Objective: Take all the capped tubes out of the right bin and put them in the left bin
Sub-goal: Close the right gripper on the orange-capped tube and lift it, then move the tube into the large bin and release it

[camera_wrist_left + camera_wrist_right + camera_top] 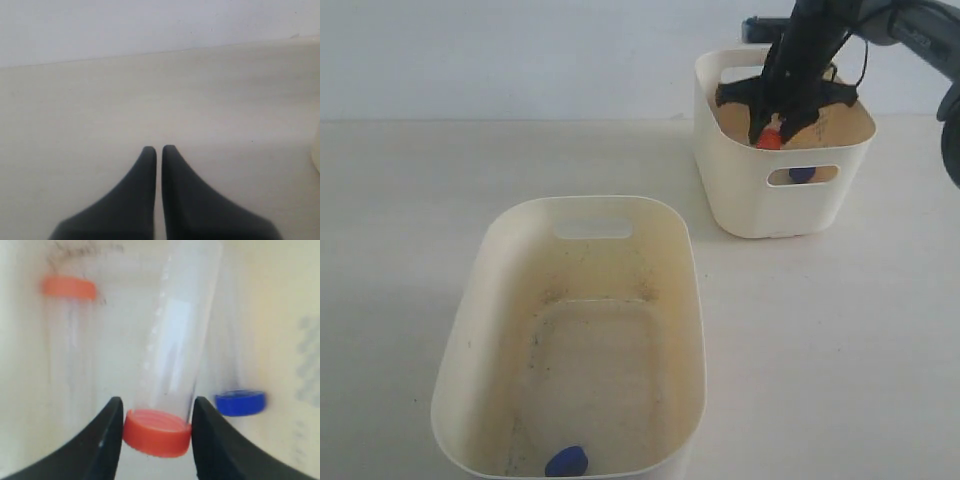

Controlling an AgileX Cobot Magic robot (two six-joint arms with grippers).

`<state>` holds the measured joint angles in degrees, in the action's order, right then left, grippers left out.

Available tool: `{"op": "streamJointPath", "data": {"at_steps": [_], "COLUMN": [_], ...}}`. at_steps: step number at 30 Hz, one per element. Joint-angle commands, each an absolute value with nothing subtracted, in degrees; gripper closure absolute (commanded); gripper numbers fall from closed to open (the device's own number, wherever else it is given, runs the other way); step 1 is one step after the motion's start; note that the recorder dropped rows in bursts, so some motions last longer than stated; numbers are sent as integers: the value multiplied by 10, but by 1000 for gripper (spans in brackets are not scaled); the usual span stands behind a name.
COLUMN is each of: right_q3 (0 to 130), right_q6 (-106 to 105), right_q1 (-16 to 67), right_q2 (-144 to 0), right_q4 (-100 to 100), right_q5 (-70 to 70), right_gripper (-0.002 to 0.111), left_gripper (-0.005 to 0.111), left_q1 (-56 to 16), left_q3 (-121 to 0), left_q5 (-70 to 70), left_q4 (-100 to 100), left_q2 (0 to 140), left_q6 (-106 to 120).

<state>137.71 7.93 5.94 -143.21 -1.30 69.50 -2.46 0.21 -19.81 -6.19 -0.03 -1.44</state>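
Right gripper [157, 407] inside the right bin [740, 195], jaws part-closed on the orange cap [156, 434] of a capped tube [177, 335]. I see its long axis pointing away from the fingers, slightly tilted. Left gripper [159, 152] pinched together, empty.

Not much going on besides the main stuff tbh, just a pale cream table [390, 220] with a faint streaky grain to it, matte and softly lit, taking up most of the exterior view. Behind it there's a plain whitish-grey wall [500, 50], and the seam where the two meet runs pretty much straight across the upper part of that view. Left wrist view shows the same pair, the table stretching off to the wall at the far side, with a tiny dark speck or two on the tabletop if you squint.
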Motion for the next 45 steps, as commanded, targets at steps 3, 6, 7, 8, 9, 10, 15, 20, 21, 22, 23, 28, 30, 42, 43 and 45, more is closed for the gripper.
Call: {"op": "streamJointPath", "data": {"at_steps": [3, 6, 7, 8, 9, 10, 15, 20, 21, 22, 23, 28, 30, 42, 43, 45], "right_q3": [1384, 1379, 1373, 1366, 1357, 1346, 1235, 1050, 1013, 980, 957, 854, 832, 767, 767, 767], "right_q6": [65, 51, 49, 45, 40, 33, 7, -28, -36, -36, -39, -53, -53, -140, -140, -136], "right_q1": [52, 52, 52, 52, 52, 52, 65, 107, 121, 135, 152, 258, 299, 427, 427, 427], "right_q2": [-1348, -1313, -1299, -1288, -1275, -1261, -1174, -1047, -1021, -996, -978, -893, -877, -886, -886, -886], "right_q4": [5, -13, -32, -52, -75, -93, -111, -116, -126, -136, -144, -163, -162, -154, -147, -145], "right_q5": [700, 700, 700, 700, 700, 700, 700, 700, 700, 700, 700, 700, 700, 567, 555, 546], "right_gripper": [108, 108, 108, 108, 108, 108, 108, 108, 108, 108, 108, 108, 108, 87, 76, 63], "left_gripper": [102, 102, 102, 102, 102, 102, 102, 102, 102, 102, 102, 102, 102, 102, 102, 102], "left_q1": [-25, -25, -25, -25, -25, -25, -25, -25, -25, -25, -25, -25, -25, -25, -25, -25], "left_q3": [0, 0, 0, 0, 0, 0, 0, 0, 0, 0, 0, 0, 0, 0, 0, 0], "left_q5": [-195, -195, -195, -195, -195, -195, -195, -195, -195, -195, -195, -195, -195, -195, -195, -195], "left_q4": [-55, -55, -55, -55, -55, -55, -55, -55, -55, -55, -55, -55, -55, -55, -55, -55], "left_q2": [0, 0, 0, 0, 0, 0, 0, 0, 0, 0, 0, 0, 0, 0, 0, 0], "left_q6": [-20, -20, -20, -20, -20, -20, -20, -20, -20, -20, -20, -20, -20, -20, -20, -20]}}
